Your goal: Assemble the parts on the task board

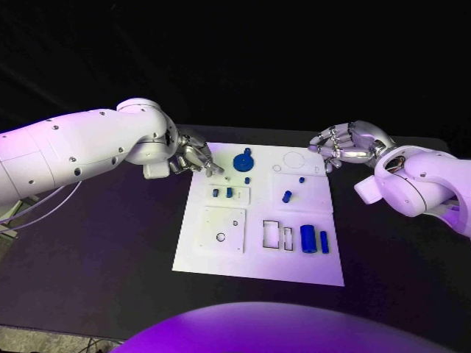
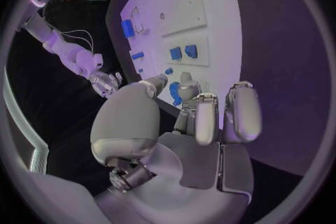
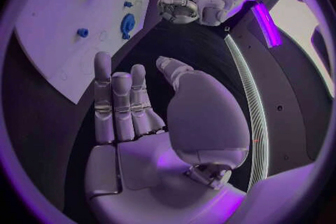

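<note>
My left arm enters from the left side, bent at the wrist, and its left robot hand (image 1: 193, 157) hangs with the fingers pointing down and toward the middle. In the left wrist view this left robot hand (image 2: 189, 123) holds nothing; its fingers (image 2: 241, 112) are bent and slightly apart. My right arm enters from the right side. My right robot hand (image 1: 345, 145) is raised with the fingers loosely curled. In the right wrist view the right robot hand (image 3: 150, 117) is empty, fingers (image 3: 115, 103) loosely bent and side by side, thumb apart.
</note>
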{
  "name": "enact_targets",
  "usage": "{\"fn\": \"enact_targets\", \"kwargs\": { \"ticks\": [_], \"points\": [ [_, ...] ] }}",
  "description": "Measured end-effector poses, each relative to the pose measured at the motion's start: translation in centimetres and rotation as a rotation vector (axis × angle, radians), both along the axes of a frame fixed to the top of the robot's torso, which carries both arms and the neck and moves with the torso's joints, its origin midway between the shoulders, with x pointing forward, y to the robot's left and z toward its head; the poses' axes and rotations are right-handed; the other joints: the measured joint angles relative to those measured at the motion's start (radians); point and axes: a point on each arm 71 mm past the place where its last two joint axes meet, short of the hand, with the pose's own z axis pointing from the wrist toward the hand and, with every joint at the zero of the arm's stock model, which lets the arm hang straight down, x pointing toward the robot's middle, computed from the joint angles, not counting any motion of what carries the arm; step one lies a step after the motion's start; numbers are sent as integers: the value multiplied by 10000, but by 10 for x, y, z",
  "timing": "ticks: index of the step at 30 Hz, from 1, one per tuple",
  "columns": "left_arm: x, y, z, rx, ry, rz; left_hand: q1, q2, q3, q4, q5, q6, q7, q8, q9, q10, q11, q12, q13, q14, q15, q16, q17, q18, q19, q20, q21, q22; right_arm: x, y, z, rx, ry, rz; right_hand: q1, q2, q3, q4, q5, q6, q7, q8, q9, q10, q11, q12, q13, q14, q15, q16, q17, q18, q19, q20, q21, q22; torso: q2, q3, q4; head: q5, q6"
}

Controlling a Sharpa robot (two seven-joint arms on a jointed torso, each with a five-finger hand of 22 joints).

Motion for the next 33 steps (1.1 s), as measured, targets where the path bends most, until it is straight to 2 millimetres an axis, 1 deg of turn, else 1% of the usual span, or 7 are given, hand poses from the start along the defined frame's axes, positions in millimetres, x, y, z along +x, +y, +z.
{"fn": "enact_targets", "kwargs": {
  "ticks": [3, 8, 11, 15, 24, 27, 33],
  "points": [
    [-3, 1, 3, -283, -198, 122, 525, 97, 205, -108, 0, -393, 143, -327, -165, -399, 93, -278, -397, 12, 148, 0, 0, 0, -105, 105, -160, -197, 0, 0, 0, -3, -1, -9, 0, 0, 0, 0, 0, 0, 0, 0, 0, 0, 0, -7, -13, 0, 0, 0, -21, 0, 0, 0, 0, -13, 0, 1, -2, -6, 0],
    [-11, 6, 4, -666, -466, 366, 629, 23, 336, -26, 0, -655, 407, -763, -473, -1097, 294, -905, -1308, 9, 279, 0, 0, 0, -281, 280, -478, -606, 0, -1, 0, -6, -7, -22, 42, 42, 0, 0, 0, 0, 0, 0, 0, 0, 0, -7, -13, 0, 0, 0, -30, -1, 0, 0, 0, -13, -1, 6, 2, -7, 0],
    [-17, 11, 1, -862, -601, 538, 662, -25, 275, 35, 0, -690, 441, -853, -585, -1267, 394, -1078, -1583, 19, 342, 0, 0, 0, -356, 351, -668, -841, 0, -1, 0, -9, -10, -37, 40, 40, 0, 0, 0, 0, 0, 0, 0, 0, 0, -7, -13, 0, 0, 0, -30, 0, 0, 0, 0, -13, -8, 6, 10, -7, 0],
    [-28, 15, -4, -1118, -882, 735, 482, -308, -113, 299, 0, -688, 439, -853, -657, -1393, 378, -1193, -1820, 19, 342, 0, 0, 159, -477, 362, -981, -1221, 0, -2, 0, -12, -18, -53, 40, 40, 0, 0, 39, 0, 0, 0, 0, 0, 0, -7, -26, 0, 0, 0, -45, 0, 0, 0, 0, -23, -12, 6, 18, -7, 0],
    [-52, 20, -21, -1389, -1906, 1037, 442, -348, -784, 357, 0, -394, 222, -219, -506, -1481, 288, -1193, -1980, 19, 342, 0, 0, 158, -583, 256, -1392, -1674, 0, -4, -1, -29, -16, -123, 40, 40, 19, 19, 39, 0, 0, 0, 0, 0, 0, -7, -25, 0, 0, -80, -100, -1, 0, 0, 0, -23, -11, -7, 19, 33, 0],
    [-56, 20, -25, -1295, -2308, 1083, 498, -265, -943, 359, 0, -361, 189, 87, -411, -1499, 226, -1226, -2034, 19, 342, 0, 0, 314, -706, 203, -1672, -1999, 0, -5, -2, -39, -18, -168, 77, 2, 29, 28, 39, 0, 0, 0, 0, 0, 0, -55, -50, -77, -4, -137, -174, -2, 0, 0, -39, -43, -8, -13, 22, 19, 0],
    [-60, 17, -28, -1103, -2970, 1026, 431, -198, -1033, 373, 0, -361, 189, 288, -347, -1379, 132, -1084, -1813, 3, 282, 0, 0, 314, -706, 203, -1650, -1910, 0, -6, -2, -47, -40, -235, 79, 1, 28, 28, 38, 0, 0, 0, 0, 0, 0, -56, -50, -76, -3, -137, -176, -1, 0, 0, -39, -43, 4, -20, 16, 20, 0]
  ]
}}
